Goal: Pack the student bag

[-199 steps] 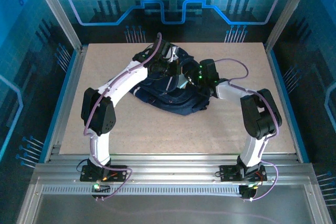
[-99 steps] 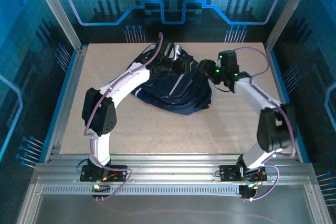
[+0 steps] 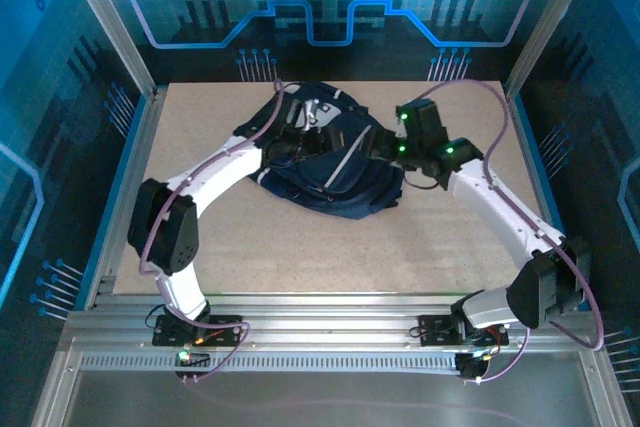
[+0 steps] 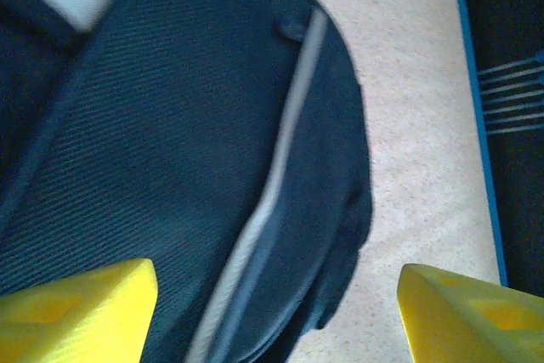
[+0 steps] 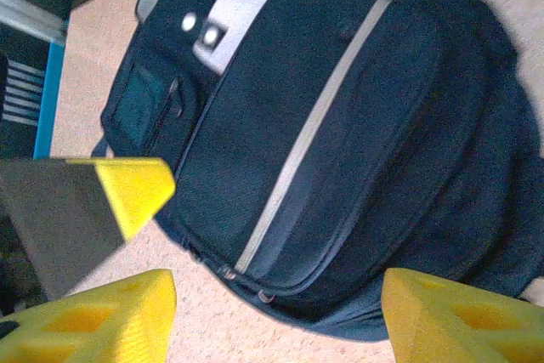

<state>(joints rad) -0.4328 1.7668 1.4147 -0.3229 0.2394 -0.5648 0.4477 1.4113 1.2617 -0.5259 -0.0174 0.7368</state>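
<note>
The student bag (image 3: 345, 175) lies flat at the back middle of the table, dark navy with a grey stripe and a white patch near its top. My left gripper (image 3: 303, 137) hovers over its left part. In the left wrist view the yellow fingertips (image 4: 76, 312) stand wide apart, and the left gripper (image 4: 276, 316) is open above the bag's (image 4: 170, 142) striped front. My right gripper (image 3: 386, 147) is at the bag's right side. In the right wrist view the right gripper (image 5: 279, 316) is open, holding nothing, with the bag (image 5: 357, 142) below it.
The bag rests on a pale board table (image 3: 300, 247) with blue rails along both sides (image 3: 128, 177) and an aluminium frame at the near edge (image 3: 320, 307). A dark block with a yellow tip (image 5: 127, 189) juts into the right wrist view from the left.
Both grippers have opened and let go of the bag. The right arm has stretched out to the right and lifted back. The left elbow has swung left. The bag now lies flatter.
</note>
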